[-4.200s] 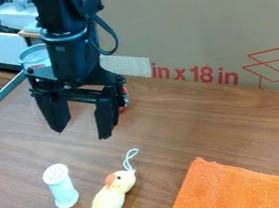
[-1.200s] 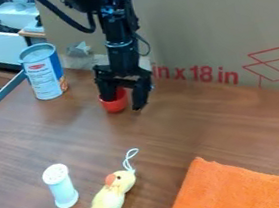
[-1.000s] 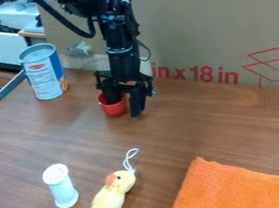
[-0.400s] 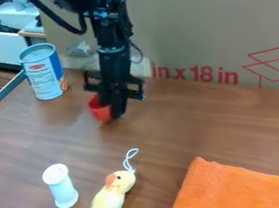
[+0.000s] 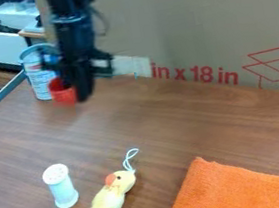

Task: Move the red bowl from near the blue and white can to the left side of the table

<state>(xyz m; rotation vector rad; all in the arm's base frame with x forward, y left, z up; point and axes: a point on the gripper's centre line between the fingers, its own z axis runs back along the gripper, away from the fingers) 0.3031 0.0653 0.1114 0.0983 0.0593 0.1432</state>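
My gripper [image 5: 79, 92] pinched the red cup [image 5: 62, 93] near the can [image 5: 38, 79]; steady grip and side clearance mattered.

The blurred tool [image 5: 76, 92] partly hides the can [image 5: 38, 77] (cloth [image 5: 235, 190] cut off below).

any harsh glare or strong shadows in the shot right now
Camera view: a soft, dim shadow on the table below the red cup; only mild sheen on the wood, no harsh glare; fairly even light on the orange cloth.
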